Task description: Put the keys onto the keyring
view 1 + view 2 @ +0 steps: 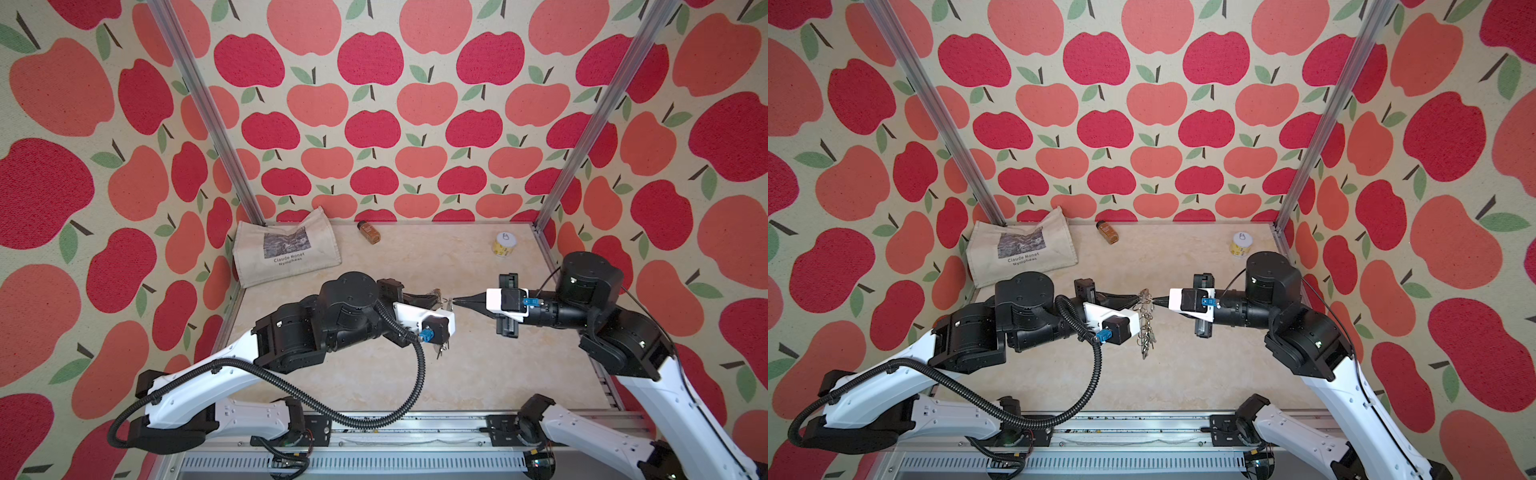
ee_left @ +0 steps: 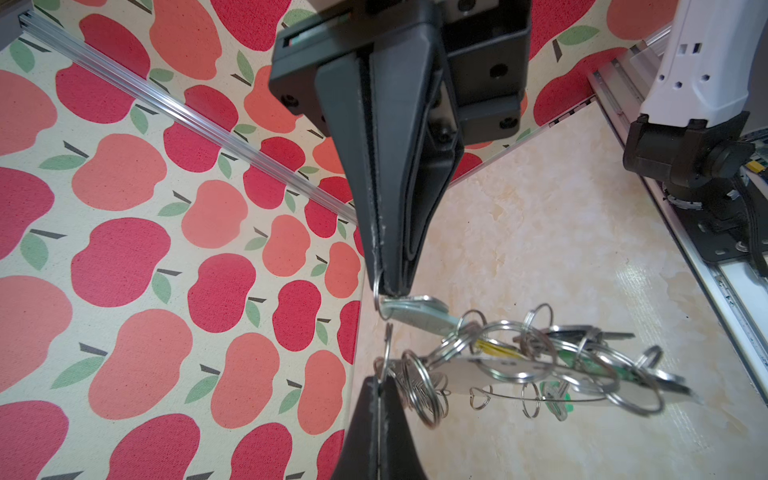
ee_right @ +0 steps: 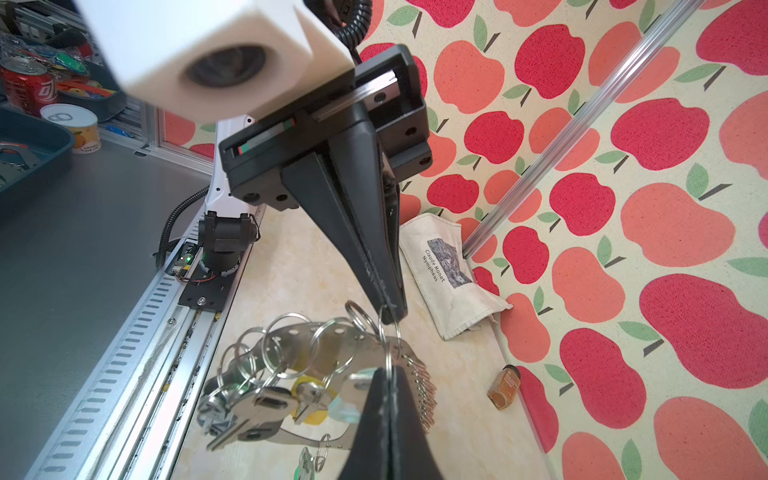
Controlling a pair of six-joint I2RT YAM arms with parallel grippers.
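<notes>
In both top views the left gripper (image 1: 1139, 300) and the right gripper (image 1: 1155, 299) met almost tip to tip above the table (image 1: 1183, 374), each with its jaws pressed together. The keyring (image 1: 1145, 328) hung at that meeting point and trailed below both tips.

In the left wrist view the left gripper (image 2: 380, 380) was clamped on a split ring at the keyring's (image 2: 498, 368) edge. The grey plate stretched away from that tip with rings and other keys bunched along it. Facing it, the right gripper (image 2: 390, 291) was closed on a thin ring at the end of the keys (image 2: 419, 313). Their pale tag lay just off that tip, touching the nearest rings of the plate.

In the right wrist view the right gripper (image 3: 388, 372) pinched a ring, the pale tag (image 3: 345, 405) just beside its tip. The left gripper (image 3: 392, 313) gripped a ring over the plate's (image 3: 332, 345) rim. A tote bag (image 3: 444, 270) and a brown bottle (image 3: 505, 386) lay well beyond both tips.
</notes>
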